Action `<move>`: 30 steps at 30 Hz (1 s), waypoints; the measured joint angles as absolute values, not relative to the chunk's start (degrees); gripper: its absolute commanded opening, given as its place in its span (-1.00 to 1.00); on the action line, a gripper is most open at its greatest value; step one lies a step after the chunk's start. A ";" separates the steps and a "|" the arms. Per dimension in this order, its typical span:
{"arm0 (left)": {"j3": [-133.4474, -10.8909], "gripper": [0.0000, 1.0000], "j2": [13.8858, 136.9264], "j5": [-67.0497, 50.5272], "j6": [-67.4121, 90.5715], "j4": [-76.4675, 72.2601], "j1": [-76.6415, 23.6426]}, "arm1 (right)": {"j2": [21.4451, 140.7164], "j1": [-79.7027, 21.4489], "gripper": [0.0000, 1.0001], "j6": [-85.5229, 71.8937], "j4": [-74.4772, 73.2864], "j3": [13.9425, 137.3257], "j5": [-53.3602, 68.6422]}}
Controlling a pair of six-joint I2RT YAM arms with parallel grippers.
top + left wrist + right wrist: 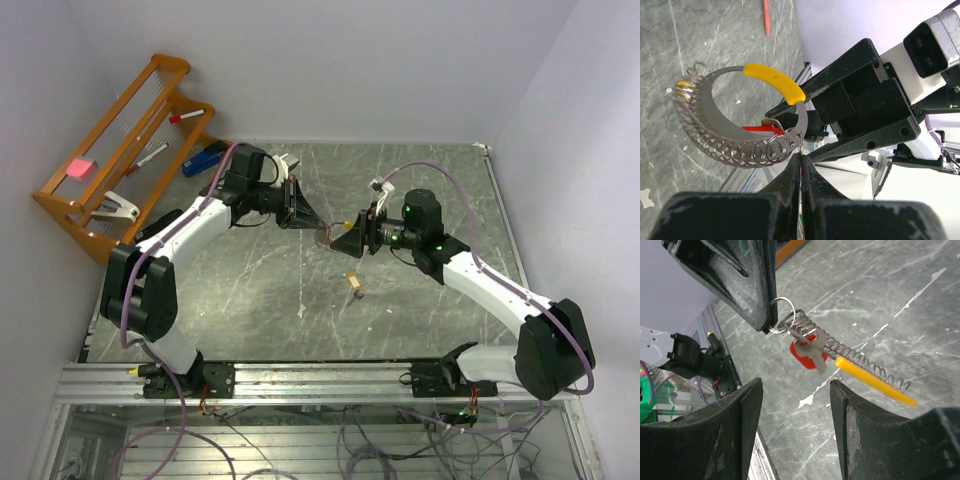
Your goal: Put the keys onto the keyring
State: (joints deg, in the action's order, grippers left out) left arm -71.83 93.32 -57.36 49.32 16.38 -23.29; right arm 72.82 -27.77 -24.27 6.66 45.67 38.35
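My left gripper (801, 156) is shut on a small loop of the silvery keyring (715, 135) and holds it above the table. The ring's yellow tag (775, 81) curves over its top. A red-headed key (807, 354) hangs from the keyring (850, 356) close to the left fingertips (757, 300). My right gripper (796, 386) stands open just short of that key, with nothing between its fingers. In the top view the two grippers meet at mid-table, left gripper (316, 227) and right gripper (340, 239). A grey key with a yellow tag (354, 284) lies on the table below them.
A wooden rack (70, 205) leans at the back left with markers, a pink pad and a stapler. A blue object (203, 158) lies beside it. A thin red stick (766, 17) rests on the table. An aluminium rail (320, 380) runs along the near edge.
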 measured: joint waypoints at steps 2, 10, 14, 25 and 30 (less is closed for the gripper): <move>-71.83 -0.86 93.32 -57.36 49.32 16.36 -23.33 | 73.25 -27.77 0.08 -23.92 7.35 45.82 37.93; -71.83 -0.86 93.32 -57.21 49.34 16.36 -23.83 | 74.78 -28.67 -0.03 -23.46 9.96 46.85 37.08; -71.83 -0.86 93.32 -57.21 49.36 16.34 -24.27 | 76.23 -30.89 -0.10 -23.29 10.46 48.34 36.86; -71.85 -0.86 93.34 -57.21 49.39 16.34 -24.51 | 77.54 -32.27 -0.26 -22.46 10.90 48.95 35.11; -71.85 -0.86 93.32 -57.28 49.39 16.32 -24.53 | 75.85 -32.23 -0.43 -21.39 10.87 47.53 33.95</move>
State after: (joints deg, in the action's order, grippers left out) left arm -71.85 93.32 -57.28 49.39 16.32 -24.53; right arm 75.85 -32.23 -21.39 10.87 47.53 33.95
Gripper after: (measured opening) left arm 0.071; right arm 0.322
